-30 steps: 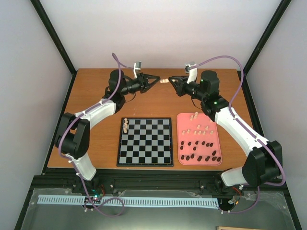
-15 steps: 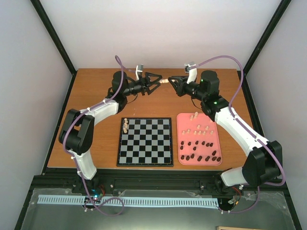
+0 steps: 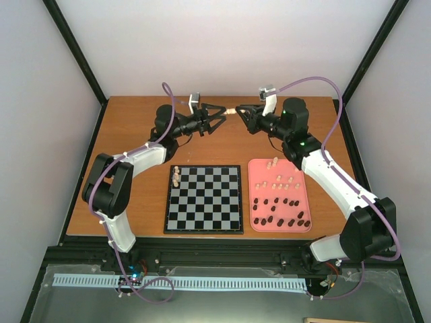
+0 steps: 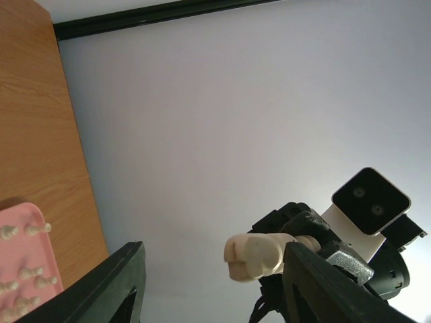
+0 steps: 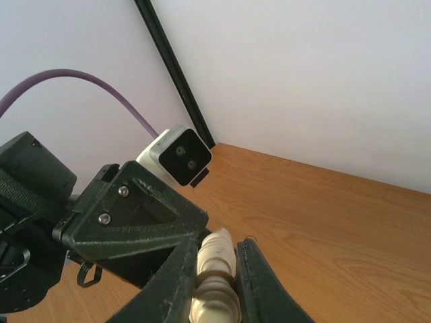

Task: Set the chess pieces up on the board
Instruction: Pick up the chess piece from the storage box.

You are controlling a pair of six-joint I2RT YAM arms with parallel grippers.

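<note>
Mid-air handover of one cream chess piece over the far part of the table.
Our right gripper pinched it; the left gripper stood spread around its free end. Releasing before the left closed would have dropped it, we judged. We counted several cream pieces on the board; the pink tray held too many tiny ones to count.

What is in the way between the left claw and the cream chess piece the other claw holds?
Nothing visible. The left gripper, jaws open, flanks the cream piece held out by the right gripper, with only air between.
</note>
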